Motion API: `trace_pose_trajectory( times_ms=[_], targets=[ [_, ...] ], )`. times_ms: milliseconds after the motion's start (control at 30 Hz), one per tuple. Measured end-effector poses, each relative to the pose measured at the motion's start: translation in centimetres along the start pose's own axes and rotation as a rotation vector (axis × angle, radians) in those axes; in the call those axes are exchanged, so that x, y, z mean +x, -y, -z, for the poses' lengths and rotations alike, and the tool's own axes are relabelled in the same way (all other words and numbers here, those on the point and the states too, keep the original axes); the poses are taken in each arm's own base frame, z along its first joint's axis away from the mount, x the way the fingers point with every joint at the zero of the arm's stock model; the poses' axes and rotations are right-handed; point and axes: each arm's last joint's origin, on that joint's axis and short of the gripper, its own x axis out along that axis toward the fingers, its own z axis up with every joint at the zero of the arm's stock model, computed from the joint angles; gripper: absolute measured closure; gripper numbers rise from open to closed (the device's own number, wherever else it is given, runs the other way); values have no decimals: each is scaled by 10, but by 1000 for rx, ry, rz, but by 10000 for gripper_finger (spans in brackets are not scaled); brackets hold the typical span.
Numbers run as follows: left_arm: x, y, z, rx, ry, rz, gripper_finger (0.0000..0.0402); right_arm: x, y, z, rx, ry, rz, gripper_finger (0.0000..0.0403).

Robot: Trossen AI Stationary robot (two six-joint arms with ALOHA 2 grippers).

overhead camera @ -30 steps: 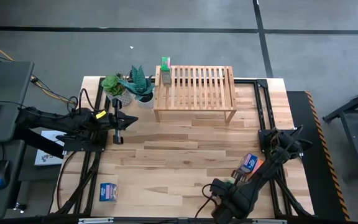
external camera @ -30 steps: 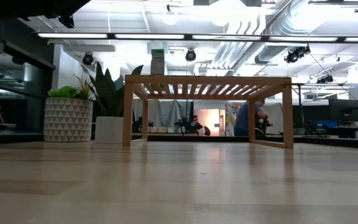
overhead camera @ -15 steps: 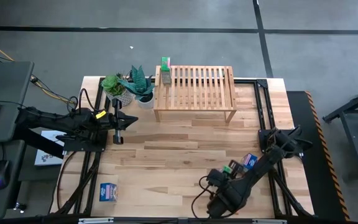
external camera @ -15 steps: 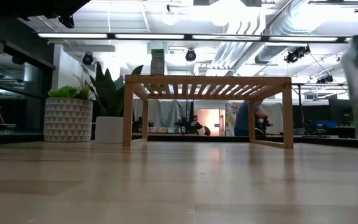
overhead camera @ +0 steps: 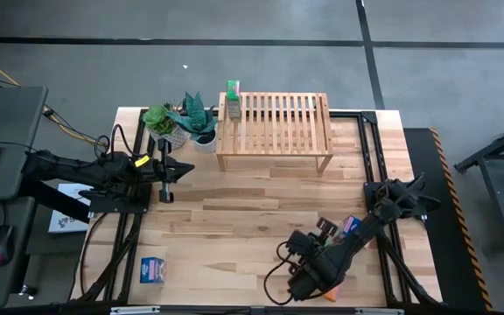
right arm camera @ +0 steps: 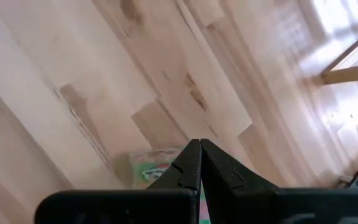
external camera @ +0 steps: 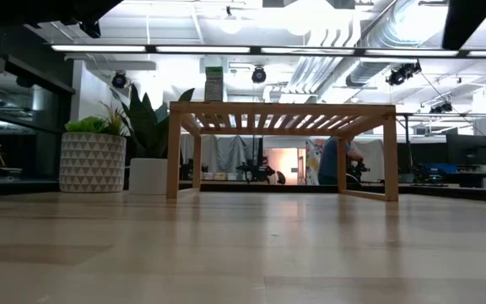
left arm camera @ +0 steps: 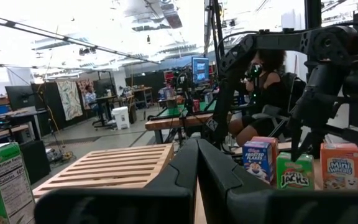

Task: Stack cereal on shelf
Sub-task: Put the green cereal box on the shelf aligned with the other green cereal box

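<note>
The wooden shelf stands at the table's far side with one green cereal box upright on its left end. A blue box lies near the front left. Blue, green and orange boxes stand by the right arm. My right gripper is shut and points steeply down over a blurred green box at the front right. My left gripper waits shut above the table's left side. My right gripper's shut fingertips stand right above the green box's near part, coming from above and slanting toward the far edge. The fingers themselves hide the spot, so I cannot tell whether they touch the box.
Two potted plants stand just left of the shelf. Bare wood lies between the shelf and the front edge. A person sits in the room beyond the table. Cables and black frame rails run along both sides.
My right arm has swung toward the table's far edge and its wrist has turned, the fingers staying shut. In the low view a box showed at the right edge half a second ago and is now almost out of the picture.
</note>
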Motion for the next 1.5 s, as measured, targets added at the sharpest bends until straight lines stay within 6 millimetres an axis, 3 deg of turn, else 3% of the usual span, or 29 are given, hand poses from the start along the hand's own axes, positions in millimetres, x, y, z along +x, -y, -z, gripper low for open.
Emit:
trace_pose_trajectory(
  times_ms=[200,533,833,967,1300,1500],
  targets=[
    [0,0,0,0,0,0,401,0,2,-3,-12,8,2,403],
    [0,0,0,-1,0,0,402,-26,24,-6,93,78,-66,403],
    [0,0,0,-2,0,0,401,-17,32,-25,185,-6,-64,395],
    [0,0,0,-2,-2,1,401,-18,38,-30,229,-71,-88,354],
    [0,0,0,-1,-3,1,401,-54,67,-21,451,-73,-206,187],
    [0,0,0,-1,-4,1,402,-62,66,-9,549,-148,-233,158]
  ],
)
